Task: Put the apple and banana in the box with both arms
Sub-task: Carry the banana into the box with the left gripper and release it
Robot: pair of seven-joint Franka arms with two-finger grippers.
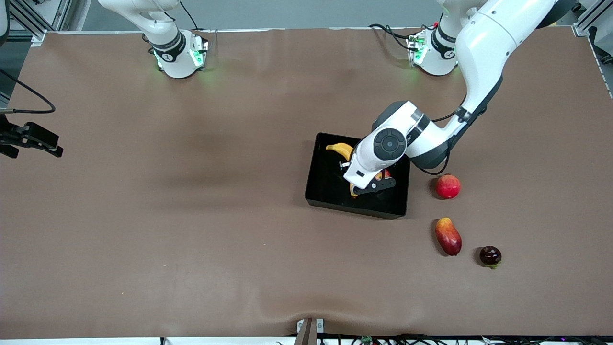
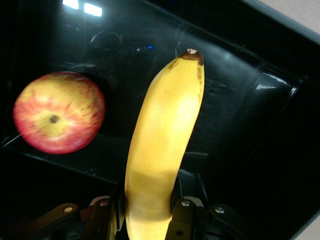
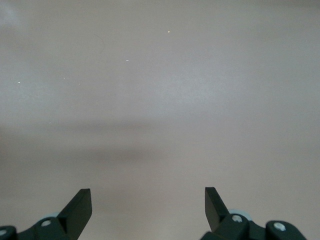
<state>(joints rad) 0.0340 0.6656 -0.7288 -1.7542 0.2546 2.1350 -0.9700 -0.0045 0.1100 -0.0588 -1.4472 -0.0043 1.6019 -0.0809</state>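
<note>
Inside the box [image 1: 325, 189], the left gripper [image 2: 150, 220] pinches the banana [image 2: 162, 150] beside the apple [image 2: 59, 112]; lowering before release should prevent bouncing. Farther off, the right gripper [image 3: 148, 205] waits spread over bare table.

This place looks like a robotics laboratory, not a home or a kitchen. Two white jointed arms [image 1: 471, 62] are bolted on round bases with green indicator lights at one edge of a wide desk [image 1: 191, 215], which is covered with a plain brown mat. Aluminium frame profiles [image 1: 28, 21] stand at the corners, and loose black cables [image 1: 28, 103] run along the edges. A black device on a bracket [image 1: 33, 139] reaches in from the side. Fruit lies on the desk only as test objects, near a black box [image 1: 325, 187].
</note>
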